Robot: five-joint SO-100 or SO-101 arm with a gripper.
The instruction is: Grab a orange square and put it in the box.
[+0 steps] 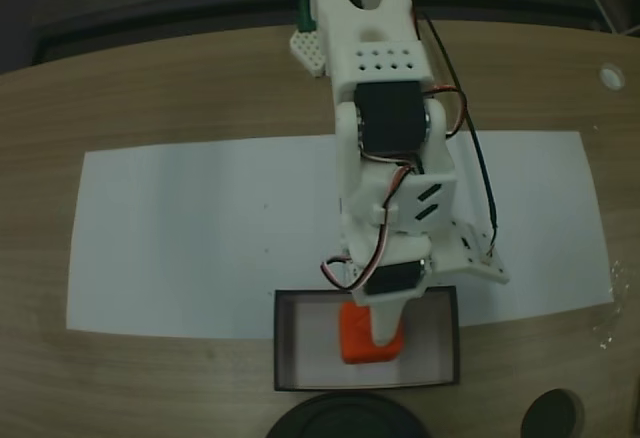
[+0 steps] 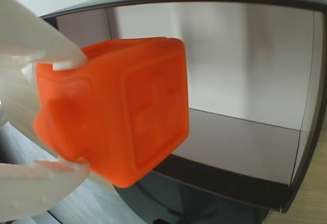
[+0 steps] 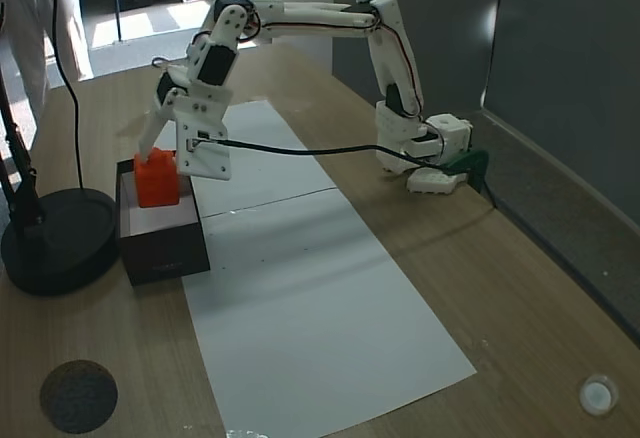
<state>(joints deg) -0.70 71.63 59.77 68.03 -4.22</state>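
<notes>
The orange square (image 1: 365,343) is a bright orange cube with an embossed mark on one face. It hangs tilted between the white fingers of my gripper (image 1: 378,326), which is shut on it. In the wrist view the orange square (image 2: 122,111) sits large at the left, with one fingertip (image 2: 61,55) above it and the other below. My gripper (image 2: 71,112) holds it over the white inside of the box (image 2: 245,142). The black-walled box (image 1: 285,343) lies at the paper's near edge. From the side, the orange square (image 3: 157,182) is low over the box (image 3: 165,243), held by the gripper (image 3: 160,163).
A long white paper sheet (image 1: 200,228) covers the wooden table. A round black stand base (image 3: 55,238) sits right beside the box, and a dark disc (image 3: 78,395) lies nearby. The arm's base (image 3: 425,148) is clamped at the far edge. A person (image 3: 35,8) stands beyond the table.
</notes>
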